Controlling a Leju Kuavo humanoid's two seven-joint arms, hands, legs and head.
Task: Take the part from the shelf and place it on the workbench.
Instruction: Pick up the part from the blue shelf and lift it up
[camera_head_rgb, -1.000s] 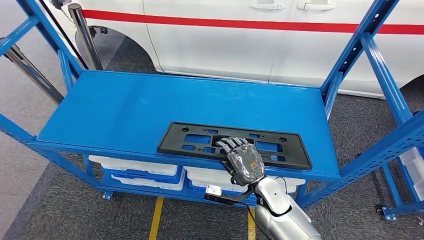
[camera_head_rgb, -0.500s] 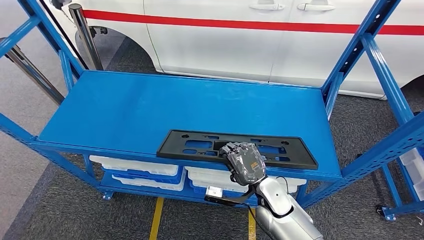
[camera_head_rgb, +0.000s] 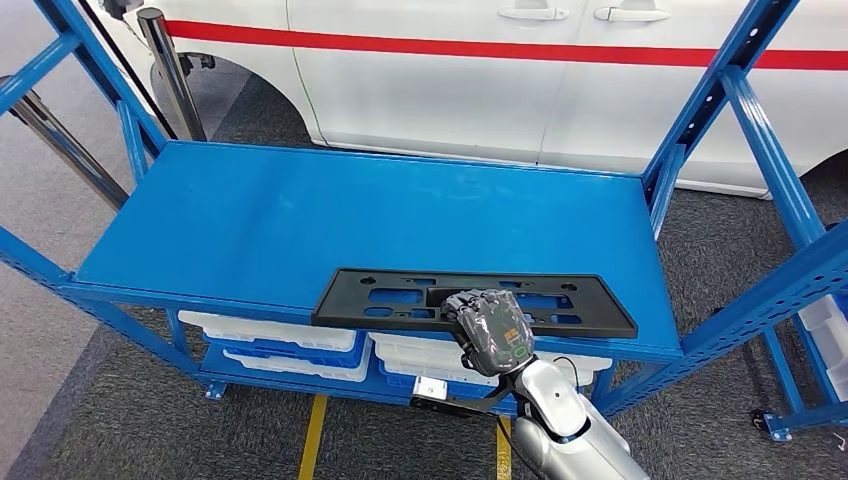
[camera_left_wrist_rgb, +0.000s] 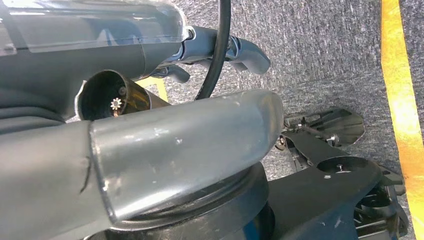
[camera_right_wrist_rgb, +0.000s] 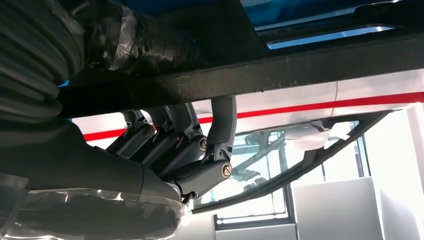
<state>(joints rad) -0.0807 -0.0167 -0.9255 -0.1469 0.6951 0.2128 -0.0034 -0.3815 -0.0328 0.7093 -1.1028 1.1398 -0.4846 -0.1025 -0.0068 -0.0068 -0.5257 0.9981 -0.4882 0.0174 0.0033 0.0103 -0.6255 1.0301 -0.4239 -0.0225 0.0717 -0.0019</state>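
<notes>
The right hand grasps the black part at its near long edge; the part lies along the front edge of the blue shelf, toward its right end. Judging by its length, lifting it level, without tipping either end, should keep it clear of the shelf's posts.

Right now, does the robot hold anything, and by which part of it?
Yes. The right hand grips the black plastic frame at its near long edge, about the middle, fingers curled over the bar.

You're in car workshop: blue steel shelf rack, white parts bins below, white car behind, yellow floor line.
</notes>
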